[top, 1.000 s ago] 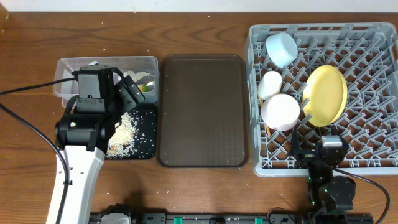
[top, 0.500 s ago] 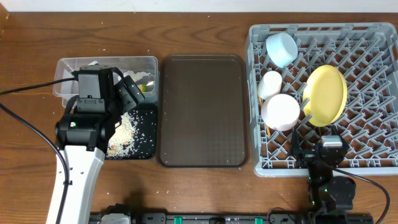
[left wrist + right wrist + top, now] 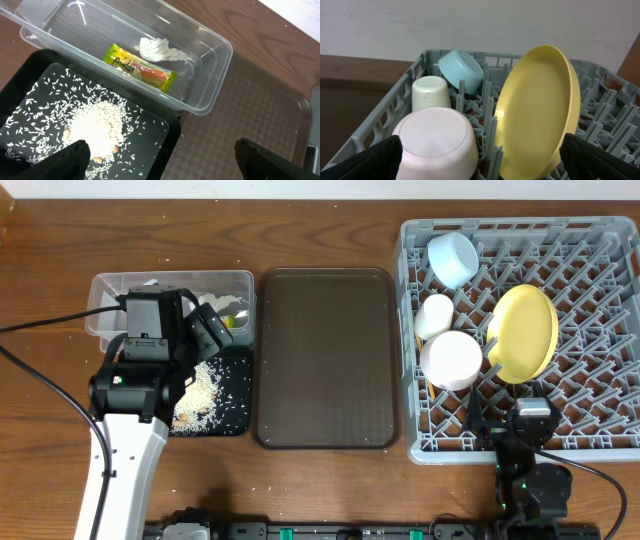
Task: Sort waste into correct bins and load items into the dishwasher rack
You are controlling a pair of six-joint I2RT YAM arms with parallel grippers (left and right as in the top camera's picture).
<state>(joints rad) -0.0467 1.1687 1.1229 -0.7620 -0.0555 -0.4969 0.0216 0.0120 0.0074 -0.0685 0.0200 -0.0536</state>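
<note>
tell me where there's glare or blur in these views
Left wrist: white glare streaks on the clear tub walls, jaws blurred at the bottom corners. Right wrist: yellow plate sharp, jaws soft-edged. Overhead: even light, sharp throughout, no harsh shadows.

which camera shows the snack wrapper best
The left wrist view: the snack wrapper lies in full sight in the clear tub beside the tissue. Overhead, the left arm hides most of it; the right wrist view misses it.
</note>
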